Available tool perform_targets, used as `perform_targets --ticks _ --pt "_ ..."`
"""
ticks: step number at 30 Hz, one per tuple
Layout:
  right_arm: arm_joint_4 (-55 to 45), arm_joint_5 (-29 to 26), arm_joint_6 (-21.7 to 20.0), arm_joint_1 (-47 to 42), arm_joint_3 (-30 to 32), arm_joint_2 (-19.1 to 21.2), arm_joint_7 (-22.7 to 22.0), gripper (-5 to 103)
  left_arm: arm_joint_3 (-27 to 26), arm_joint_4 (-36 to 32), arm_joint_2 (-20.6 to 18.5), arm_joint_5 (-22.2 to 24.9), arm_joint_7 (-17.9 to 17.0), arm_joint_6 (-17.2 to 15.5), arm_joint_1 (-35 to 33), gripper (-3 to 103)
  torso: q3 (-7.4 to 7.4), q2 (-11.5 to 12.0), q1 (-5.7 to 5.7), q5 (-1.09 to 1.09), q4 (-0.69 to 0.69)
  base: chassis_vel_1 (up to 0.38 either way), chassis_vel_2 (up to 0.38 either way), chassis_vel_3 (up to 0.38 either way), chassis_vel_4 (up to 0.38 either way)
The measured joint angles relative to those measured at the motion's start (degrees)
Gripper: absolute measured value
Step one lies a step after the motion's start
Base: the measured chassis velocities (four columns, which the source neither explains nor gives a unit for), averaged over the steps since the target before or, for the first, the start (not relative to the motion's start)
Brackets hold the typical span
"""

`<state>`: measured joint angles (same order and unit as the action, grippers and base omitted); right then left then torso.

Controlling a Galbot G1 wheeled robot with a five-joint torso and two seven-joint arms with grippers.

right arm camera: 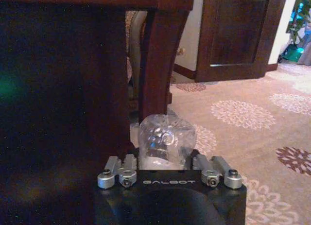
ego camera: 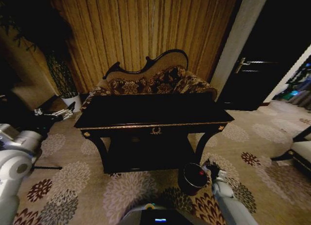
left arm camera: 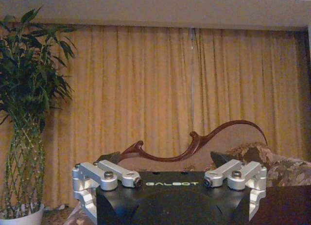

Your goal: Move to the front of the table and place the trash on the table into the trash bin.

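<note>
**At the bin: bottle over the opening, release under way**

Between the jaws of the right gripper (right arm camera: 169, 172) sits the clear plastic bottle (right arm camera: 166, 140), its base toward the wrist camera. The fingers (right arm camera: 121, 170) are opening on both of its sides, so the gripper is letting go of the bottle.

From the head view, the right gripper (ego camera: 212, 170) hangs low, beside the front right leg of the table, just at the rim of the trash bin (ego camera: 187, 183). A red spot at the bin's opening is probably the bottle's cap or label (ego camera: 201, 173); whether it is already below the rim cannot be told.

The trash bin stands on the patterned carpet (ego camera: 121, 191), in front of the table's lower shelf and near that right leg.

The left gripper (left arm camera: 170, 186) is parked at the robot's left side, raised and facing the curtain (left arm camera: 160, 98) and a potted plant (left arm camera: 26, 118). Its fingers are spread and hold nothing.

Status assessment:
- Approach: complete. The robot stands squarely before the table (ego camera: 155, 111), with the gold emblem (ego camera: 156, 130) centred ahead.
- Pick-up of the bottle: complete.
- Deposit of the bottle: in hand; release under way.
- Table top: dark and glossy. No further litter can be made out on it, though small items such as a paper wad or scrap could be lost in the shadow. A check of the surface appears advisable.
</note>
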<state>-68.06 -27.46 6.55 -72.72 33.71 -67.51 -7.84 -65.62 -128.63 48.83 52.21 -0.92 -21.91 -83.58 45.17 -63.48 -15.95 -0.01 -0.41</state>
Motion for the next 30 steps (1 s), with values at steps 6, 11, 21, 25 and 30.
perform_targets --ticks 6,11,21,25,30 --pt "-1.3 -0.1 0.0 -0.3 0.0 -0.2 0.0 66 0.0 0.0 0.0 0.0 0.1 0.0 0.2 100 0.0 0.0 0.0 0.0 0.0 0.0 0.0 0.0 0.0" --pt "-1.8 0.0 0.0 -0.7 0.1 -0.1 0.0 82 -0.2 0.2 -0.1 0.0 0.2 0.1 0.0 100 0.0 0.0 0.0 0.01 0.0 0.0 0.0 0.0 0.0" --pt "-2.9 -0.3 0.0 -1.8 0.8 0.6 -0.1 100 0.1 0.4 -0.1 0.0 1.0 0.2 0.1 100 0.0 0.0 0.0 0.01 0.0 0.0 0.0 0.0 0.0" --pt "-3.3 -0.3 0.0 -1.9 0.9 0.7 -0.1 100 0.2 0.5 -0.2 0.0 1.2 0.2 0.1 100 0.0 0.0 0.0 0.01 0.0 0.0 0.0 0.0 0.0" --pt "-3.8 -0.4 -0.1 -2.0 0.9 0.7 -0.1 100 0.1 0.6 -0.3 0.0 1.3 0.3 0.0 100 0.0 0.0 0.0 0.01 0.0 0.0 0.0 0.0 0.0"
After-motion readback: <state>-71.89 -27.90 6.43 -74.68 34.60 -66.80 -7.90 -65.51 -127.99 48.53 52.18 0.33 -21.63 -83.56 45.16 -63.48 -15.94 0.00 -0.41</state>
